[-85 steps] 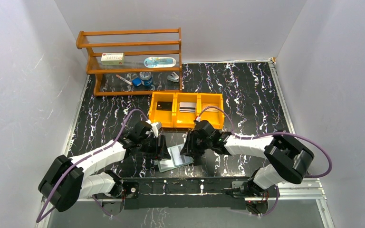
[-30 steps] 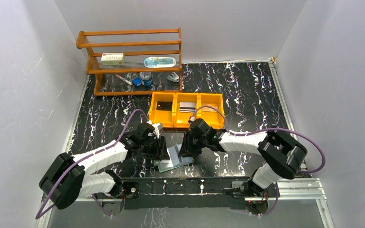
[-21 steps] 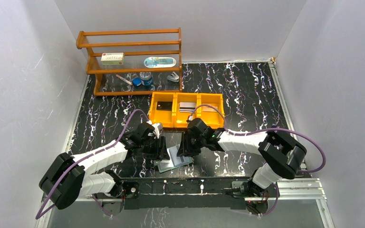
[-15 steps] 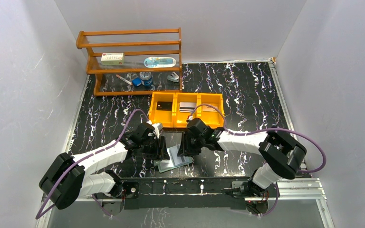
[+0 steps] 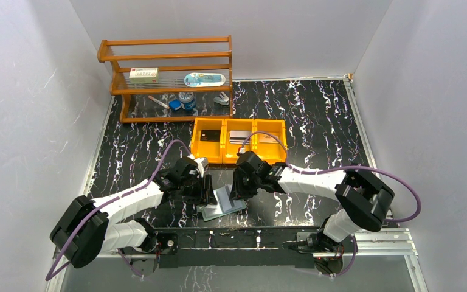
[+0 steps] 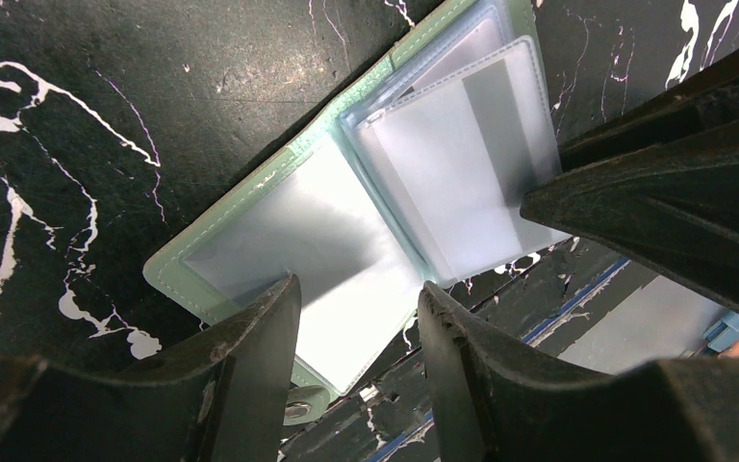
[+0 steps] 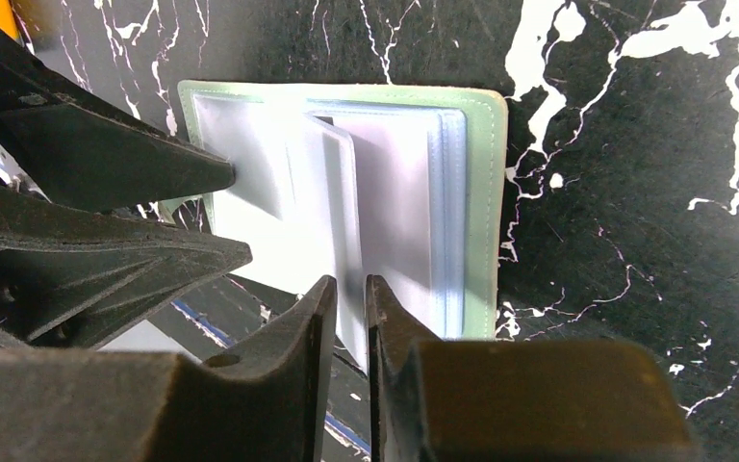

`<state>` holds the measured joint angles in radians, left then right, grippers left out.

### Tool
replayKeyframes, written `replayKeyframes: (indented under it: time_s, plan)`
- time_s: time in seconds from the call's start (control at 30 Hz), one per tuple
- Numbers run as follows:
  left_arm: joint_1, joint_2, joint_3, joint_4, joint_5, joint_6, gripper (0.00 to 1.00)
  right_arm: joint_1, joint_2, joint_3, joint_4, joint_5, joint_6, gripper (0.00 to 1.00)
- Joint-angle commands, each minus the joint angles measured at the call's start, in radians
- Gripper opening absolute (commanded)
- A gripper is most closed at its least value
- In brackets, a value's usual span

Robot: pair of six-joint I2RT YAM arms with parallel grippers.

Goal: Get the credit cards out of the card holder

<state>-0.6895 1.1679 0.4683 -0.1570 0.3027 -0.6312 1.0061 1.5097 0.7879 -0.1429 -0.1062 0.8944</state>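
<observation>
Presently, the left pincer (image 6: 358,289) stands wide over the open card holder (image 6: 279,231), lower centre of frame; the right pincer (image 7: 351,284), narrow, pinches one clear pocket leaf (image 7: 332,192).

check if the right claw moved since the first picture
Yes: the right claw shifted left along the tray, toward the left claw, over the holder.

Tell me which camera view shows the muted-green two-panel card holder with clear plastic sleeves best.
Left wrist: the card holder appears largest, open, both panels and fanned sleeves visible. Right wrist shows it with one sleeve between the right gripper's near-closed fingers, one side hidden. Top external shows only a small patch.
</observation>
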Motion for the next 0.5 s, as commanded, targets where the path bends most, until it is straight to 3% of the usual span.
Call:
replayKeyframes:
  time_s: [0.0,0.3,0.47]
  plan:
    - [-0.002,-0.005,-0.018,-0.024,-0.032,0.010,0.47,0.013,-0.041,0.053,-0.022,0.034,-0.010,0.24]
    - [-0.002,-0.024,-0.018,-0.026,-0.042,0.005,0.46,0.015,-0.054,0.023,0.100,-0.066,0.012,0.31]
    - [-0.002,-0.044,-0.019,-0.031,-0.049,-0.001,0.44,0.015,-0.046,0.012,0.148,-0.102,0.027,0.28]
